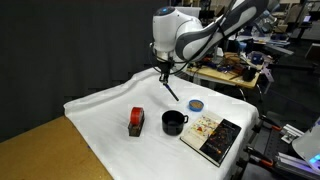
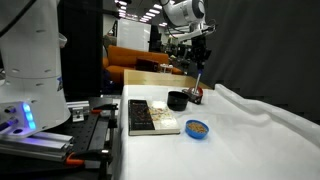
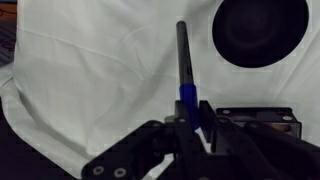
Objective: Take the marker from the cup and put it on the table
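Three neighbours crowded the cup (image 1: 174, 122): red-black block (image 1: 136, 121), blue disc (image 1: 196, 104), book (image 1: 212, 137); fingers (image 3: 170, 130) pinched the marker (image 1: 170, 88) above the counter (image 1: 100, 110).

Bare table (image 1: 105, 103) lies open beyond the cup (image 1: 174, 123), block (image 1: 136, 121), disc (image 1: 196, 104) and book (image 1: 212, 138).

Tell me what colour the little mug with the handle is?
The small handled mug is dark, navy-black all over. It shows best in an exterior view.

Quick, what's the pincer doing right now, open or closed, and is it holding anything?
Pincer: closed on the marker, which is lifted clear of the cup.
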Robot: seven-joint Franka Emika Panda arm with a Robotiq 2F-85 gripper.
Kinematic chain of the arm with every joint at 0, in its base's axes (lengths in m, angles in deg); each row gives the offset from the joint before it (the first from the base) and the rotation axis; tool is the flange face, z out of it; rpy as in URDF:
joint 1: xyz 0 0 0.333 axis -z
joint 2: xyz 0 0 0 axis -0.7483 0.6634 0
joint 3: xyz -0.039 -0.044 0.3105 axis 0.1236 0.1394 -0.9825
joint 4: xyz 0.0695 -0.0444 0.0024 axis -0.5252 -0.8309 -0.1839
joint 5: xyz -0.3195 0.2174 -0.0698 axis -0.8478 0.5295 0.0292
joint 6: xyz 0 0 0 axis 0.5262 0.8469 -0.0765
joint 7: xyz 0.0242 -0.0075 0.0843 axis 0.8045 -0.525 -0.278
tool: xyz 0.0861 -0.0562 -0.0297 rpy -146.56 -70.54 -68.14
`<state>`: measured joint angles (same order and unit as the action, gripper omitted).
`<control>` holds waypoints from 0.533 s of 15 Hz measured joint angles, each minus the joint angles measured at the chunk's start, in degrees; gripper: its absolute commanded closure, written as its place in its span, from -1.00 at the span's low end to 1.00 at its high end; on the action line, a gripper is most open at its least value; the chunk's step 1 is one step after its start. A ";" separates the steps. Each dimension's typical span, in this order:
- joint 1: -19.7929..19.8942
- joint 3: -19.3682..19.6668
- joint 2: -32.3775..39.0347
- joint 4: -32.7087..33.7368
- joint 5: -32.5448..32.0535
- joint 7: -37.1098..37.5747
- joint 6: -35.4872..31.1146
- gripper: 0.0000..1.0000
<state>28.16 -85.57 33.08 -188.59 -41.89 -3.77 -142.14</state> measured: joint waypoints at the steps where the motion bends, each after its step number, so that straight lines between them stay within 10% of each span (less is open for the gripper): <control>1: 0.00 0.00 -0.35 0.11 0.05 0.26 0.03 0.91; 8: 0.85 0.04 -1.93 1.39 1.45 1.31 2.71 0.91</control>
<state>29.01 -85.53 31.14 -187.20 -40.44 -2.46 -139.43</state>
